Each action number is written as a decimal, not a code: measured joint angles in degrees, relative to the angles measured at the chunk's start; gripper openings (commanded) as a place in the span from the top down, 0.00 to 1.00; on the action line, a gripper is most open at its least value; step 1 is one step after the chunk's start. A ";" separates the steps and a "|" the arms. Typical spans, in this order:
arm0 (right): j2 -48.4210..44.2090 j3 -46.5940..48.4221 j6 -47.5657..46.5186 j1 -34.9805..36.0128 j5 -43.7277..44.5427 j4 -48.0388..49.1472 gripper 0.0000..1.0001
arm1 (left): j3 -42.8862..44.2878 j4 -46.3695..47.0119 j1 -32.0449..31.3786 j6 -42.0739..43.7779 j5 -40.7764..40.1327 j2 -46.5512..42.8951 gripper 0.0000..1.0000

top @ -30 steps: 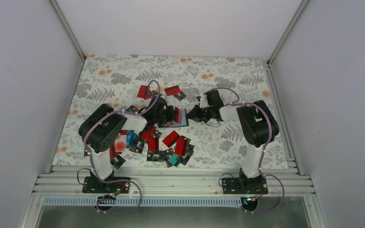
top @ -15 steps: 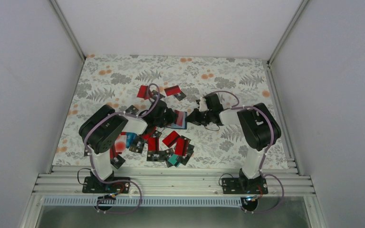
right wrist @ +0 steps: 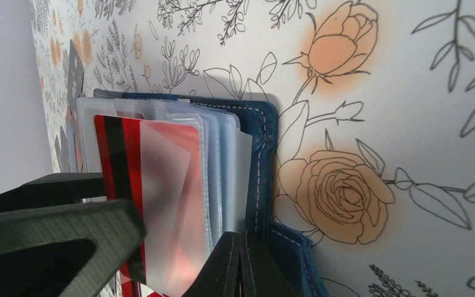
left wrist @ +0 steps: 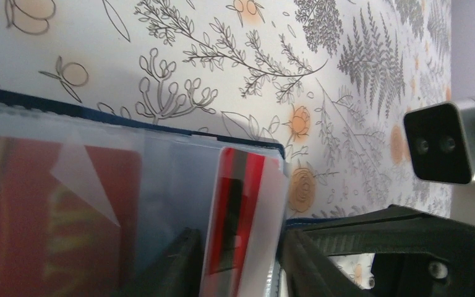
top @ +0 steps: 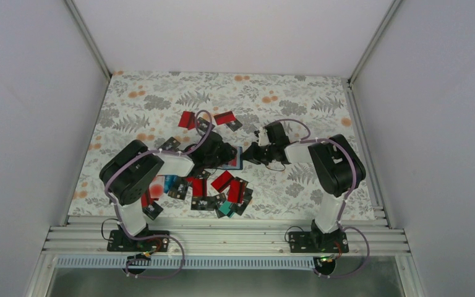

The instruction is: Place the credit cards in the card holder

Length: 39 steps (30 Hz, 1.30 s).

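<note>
- Left pincer parted, straddling a glossy red credit card partly under a clear plastic sleeve.
- Right pincer closed, tips against the stitched navy card holder, open between both pincers.

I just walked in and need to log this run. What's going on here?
Two robot arms are filling a card holder in the middle of the table. The right gripper is shut on the holder's blue edge. The left gripper has its fingers apart on either side of a red card sitting partly in a clear sleeve. Many more cards lie loose nearby.
</note>
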 measured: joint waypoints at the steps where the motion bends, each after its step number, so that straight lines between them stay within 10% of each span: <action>1: 0.00 0.00 0.00 0.00 0.00 0.02 0.96 | 0.63 -1.09 -0.33 0.11 -0.48 -0.20 0.43; 15: -0.04 0.13 -0.15 0.04 0.17 -0.31 0.96 | 11.13 -20.61 -3.87 4.96 -6.86 -0.66 0.00; 39: -0.02 0.66 -1.09 0.11 0.35 -1.36 0.96 | 19.67 -34.16 -4.87 15.54 -9.16 1.25 0.04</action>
